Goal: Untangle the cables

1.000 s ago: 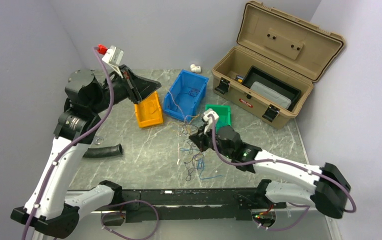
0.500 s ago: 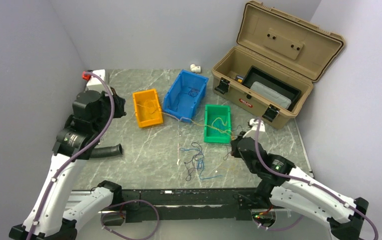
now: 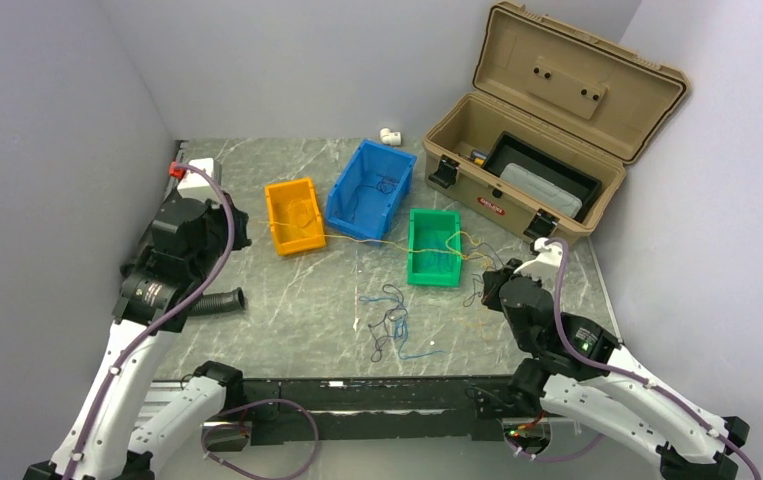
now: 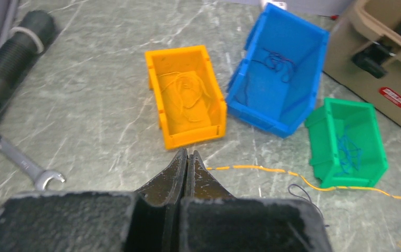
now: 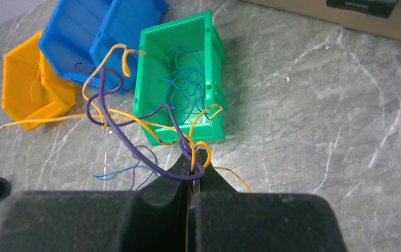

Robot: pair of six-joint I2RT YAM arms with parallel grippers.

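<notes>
My right gripper (image 5: pixel 194 157) is shut on a bunch of the cables: a purple one (image 5: pixel 115 128) and a yellow-orange one (image 5: pixel 135 119) loop out from between its fingertips. In the top view this gripper (image 3: pixel 486 279) hovers right of the green bin (image 3: pixel 434 272). The yellow-orange cable (image 3: pixel 367 241) stretches from it over the green bin toward the orange bin (image 3: pixel 279 216). More cables (image 3: pixel 393 322), blue and dark, lie loose on the table. My left gripper (image 4: pixel 187 157) is shut on the yellow-orange cable (image 4: pixel 250 168), which passes behind its right finger.
A blue bin (image 3: pixel 355 212) holds dark wires, and the green bin holds blue ones (image 5: pixel 185 86). An open tan toolbox (image 3: pixel 477 187) stands at the back right. A black corrugated hose (image 3: pixel 207 302) and a wrench (image 4: pixel 24 165) lie at the left. A white fitting (image 3: pixel 390 135) sits at the back.
My left arm drew back from above the orange bin to the left. My right arm pulled from the centre out to the right with cables in it, stretching the yellow-orange one.
</notes>
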